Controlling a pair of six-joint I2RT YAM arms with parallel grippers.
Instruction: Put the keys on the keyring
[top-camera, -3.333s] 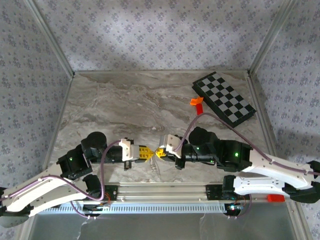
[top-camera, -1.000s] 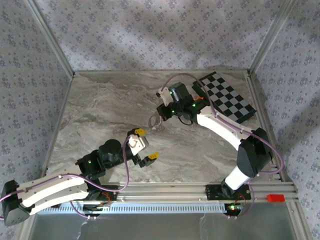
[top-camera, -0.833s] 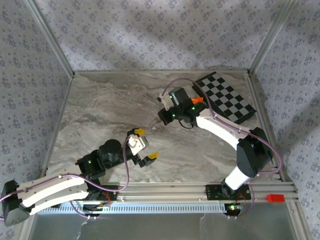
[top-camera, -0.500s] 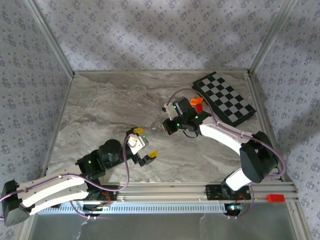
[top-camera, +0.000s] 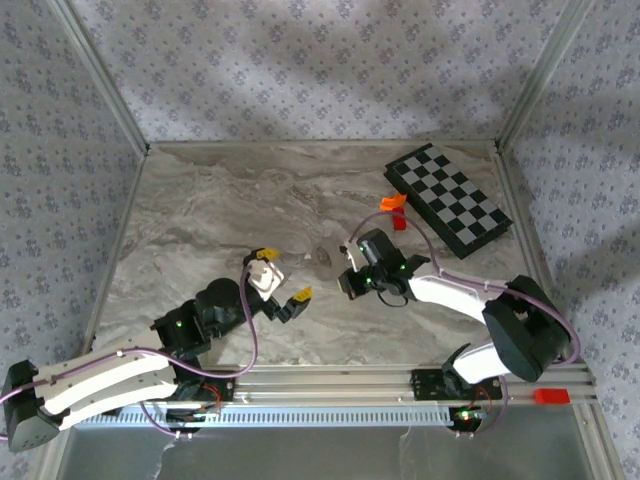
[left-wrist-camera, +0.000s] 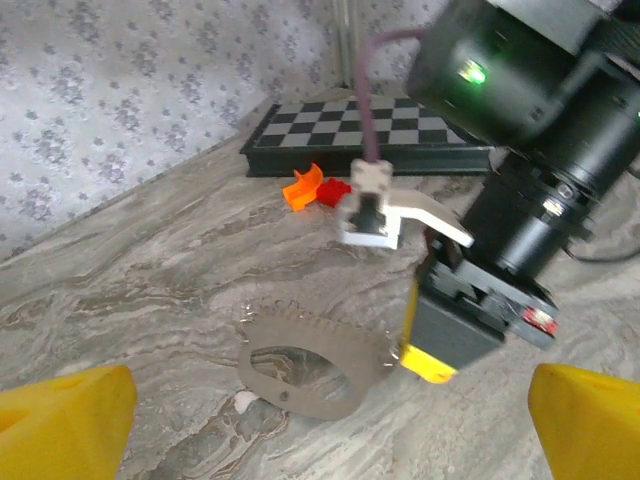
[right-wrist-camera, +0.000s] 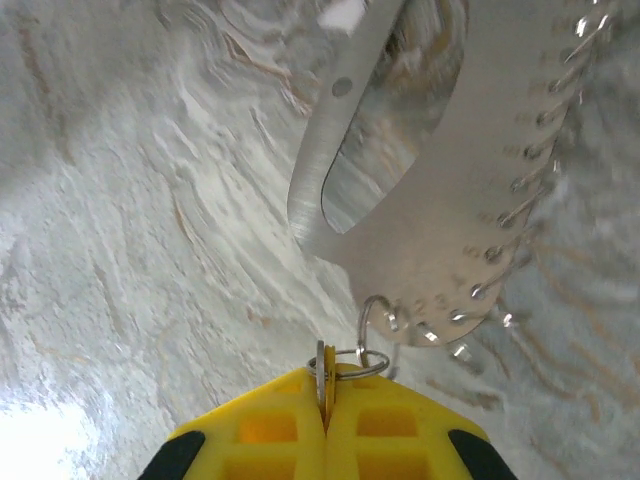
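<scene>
Though tiny, keyring (right-wrist-camera: 380, 366) inside right claw (right-wrist-camera: 325, 392).

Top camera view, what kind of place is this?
Likely a robot test enclosure, not a home: marble-look tabletop boxed in by patterned panels on metal framing, two robot arms bolted to a rail.

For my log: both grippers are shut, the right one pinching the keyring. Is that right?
Not quite. The left gripper stands wide open, as the top external view shows. The right gripper is indeed shut, pinching the keyring.
</scene>
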